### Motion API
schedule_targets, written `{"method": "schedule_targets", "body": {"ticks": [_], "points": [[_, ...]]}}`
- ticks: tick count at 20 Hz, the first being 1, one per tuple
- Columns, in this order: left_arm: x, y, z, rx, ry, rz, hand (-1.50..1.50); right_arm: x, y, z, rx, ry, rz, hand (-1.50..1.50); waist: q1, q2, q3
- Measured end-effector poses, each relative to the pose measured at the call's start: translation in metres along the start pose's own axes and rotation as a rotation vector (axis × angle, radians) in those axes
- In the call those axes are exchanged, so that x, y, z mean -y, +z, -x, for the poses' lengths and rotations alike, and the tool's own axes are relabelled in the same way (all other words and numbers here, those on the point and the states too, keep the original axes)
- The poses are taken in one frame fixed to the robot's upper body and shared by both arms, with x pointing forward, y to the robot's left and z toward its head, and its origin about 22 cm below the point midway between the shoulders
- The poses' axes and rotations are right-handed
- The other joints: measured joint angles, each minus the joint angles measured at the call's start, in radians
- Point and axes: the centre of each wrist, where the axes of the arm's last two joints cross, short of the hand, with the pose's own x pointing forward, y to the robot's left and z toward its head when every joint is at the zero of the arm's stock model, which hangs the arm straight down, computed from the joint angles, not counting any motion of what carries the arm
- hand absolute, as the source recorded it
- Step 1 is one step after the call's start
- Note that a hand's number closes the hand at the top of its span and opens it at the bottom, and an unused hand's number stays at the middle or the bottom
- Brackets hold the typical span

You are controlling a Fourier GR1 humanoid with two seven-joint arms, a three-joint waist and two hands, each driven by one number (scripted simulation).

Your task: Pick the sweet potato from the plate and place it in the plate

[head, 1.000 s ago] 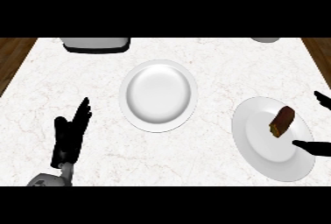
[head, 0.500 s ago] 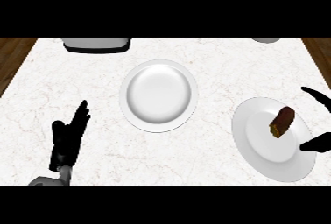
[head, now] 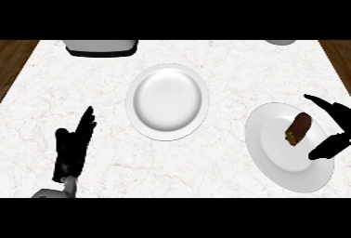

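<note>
- The brown, oblong sweet potato point(head: 299, 128) lies on the round white plate point(head: 274, 158) at the right of the frame.
- The black right hand point(head: 332, 135) sits at the right edge, fingers and thumb spread either side of the sweet potato, not touching it.
- A second round white plate point(head: 167, 101) rests mid-frame on the white marble worktop point(head: 226, 65).
- The black left hand point(head: 73, 148) rests lower left, fingers straight.

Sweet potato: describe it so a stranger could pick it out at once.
On the white marble counter sit two white plates. The middle plate is bare; the plate at the right carries the sweet potato, beside the open right hand. It is the only dark brown, oblong thing on either plate.
</note>
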Motion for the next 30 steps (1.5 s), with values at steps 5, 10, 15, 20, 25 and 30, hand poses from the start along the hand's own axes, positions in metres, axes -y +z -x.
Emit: {"method": "schedule_targets", "body": {"ticks": [5,10,15,20,25,30], "points": [[0.002,-0.002,-0.01,0.001,-0.005,0.008,0.0,-0.003,-0.014,0.012,-0.011,0.009,-0.027,-1.5,0.001,0.001,0.0],[0.002,-0.003,-0.007,-0.006,0.001,0.006,0.0,-0.018,-0.023,0.004,-0.012,0.015,-0.041,-1.5,-0.001,0.0,0.0],[0.004,-0.005,-0.006,0.001,0.001,-0.004,0.0,-0.019,-0.027,0.014,-0.013,0.008,-0.057,-1.5,-0.001,0.0,0.0],[0.005,-0.004,-0.005,-0.001,0.002,0.003,0.0,-0.027,-0.036,0.014,-0.019,0.006,-0.06,-1.5,0.0,0.001,0.001],[-0.001,-0.009,-0.009,0.005,-0.002,0.003,0.0,-0.034,-0.044,0.017,-0.006,0.036,-0.061,1.5,0.001,0.0,-0.001],[0.0,-0.008,-0.006,-0.004,-0.008,0.0,0.0,-0.031,-0.046,0.019,0.038,0.077,-0.02,1.5,0.001,0.001,0.0]]}}
